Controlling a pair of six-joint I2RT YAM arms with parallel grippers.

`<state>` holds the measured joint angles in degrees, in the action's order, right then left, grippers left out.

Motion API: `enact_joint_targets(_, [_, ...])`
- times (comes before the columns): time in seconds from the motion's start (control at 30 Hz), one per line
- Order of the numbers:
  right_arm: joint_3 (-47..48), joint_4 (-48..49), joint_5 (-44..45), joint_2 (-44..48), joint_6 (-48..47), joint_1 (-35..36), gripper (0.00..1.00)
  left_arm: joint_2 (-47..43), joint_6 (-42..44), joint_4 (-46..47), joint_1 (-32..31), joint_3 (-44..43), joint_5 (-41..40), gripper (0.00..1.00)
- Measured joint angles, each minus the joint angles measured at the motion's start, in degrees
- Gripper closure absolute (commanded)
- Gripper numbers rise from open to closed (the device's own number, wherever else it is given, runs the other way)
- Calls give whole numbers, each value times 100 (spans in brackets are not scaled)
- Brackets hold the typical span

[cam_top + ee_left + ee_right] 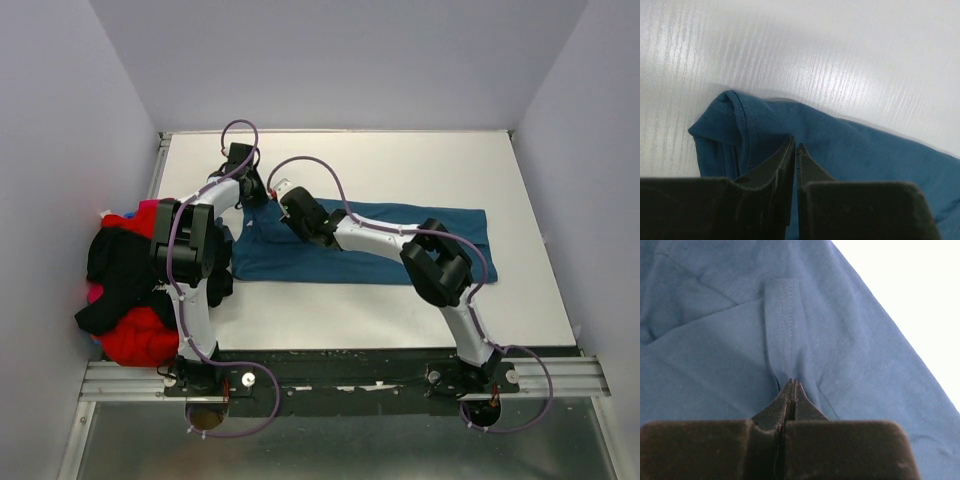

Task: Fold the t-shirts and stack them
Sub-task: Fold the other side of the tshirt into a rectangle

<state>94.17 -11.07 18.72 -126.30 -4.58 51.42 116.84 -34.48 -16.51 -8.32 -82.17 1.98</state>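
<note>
Flatly across the white, faintly streaked table (400,160) lies a plain teal-blue cotton t-shirt (330,268), folded into a long band that runs left to right in front of the arms. This shirt serves as the landmark.

Off the teal-blue t-shirt's left end, at the table's edge and partly hidden by the left arm, sits a crumpled heap of t-shirts (135,335). It is red cloth at the near side, black cloth draped over the middle, and a bit of magenta showing at its outer side.

Both arms reach to the shirt's far left corner, where the grippers stand close to one another.

The left gripper (796,146) is at the shirt's stitched, ribbed edge, which curls up off the table with a shadow under it. Its dark fingers (775,167) are drawn almost together, only a thin slit between them, pinching the cloth.

The right gripper (791,382) is just beside it, further in over the shirt. Its jaws are pressed fully together on a small pleat of the teal cloth, next to a double-stitched seam, with creases running to the tips.
</note>
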Motion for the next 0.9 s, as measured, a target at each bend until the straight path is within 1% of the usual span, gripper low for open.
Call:
enact_joint_targets(0.03, [-52, 0, -33, 59, 2, 0, 78, 0, 0, 0, 0, 0, 2, 81])
enact_joint_targets(0.1, [-103, 0, -109, 190, -7, 0, 75, 0, 0, -9, 0, 0, 0, 81])
enact_joint_targets(0.27, [-11, 20, -236, 247, -33, 0, 71, 0, 4, -39, 4, 0, 2, 81])
enact_joint_targets(0.47, [402, -96, -297, 20, -98, 0, 71, 0, 24, -57, 7, 0, 0, 81])
enact_joint_targets(0.73, [479, -236, -302, -240, -140, 0, 69, 0, 46, -72, 7, 0, 2, 81])
enact_joint_targets(0.9, [479, -240, -302, -323, -153, 0, 72, 0, 48, -79, 9, 0, 2, 81])
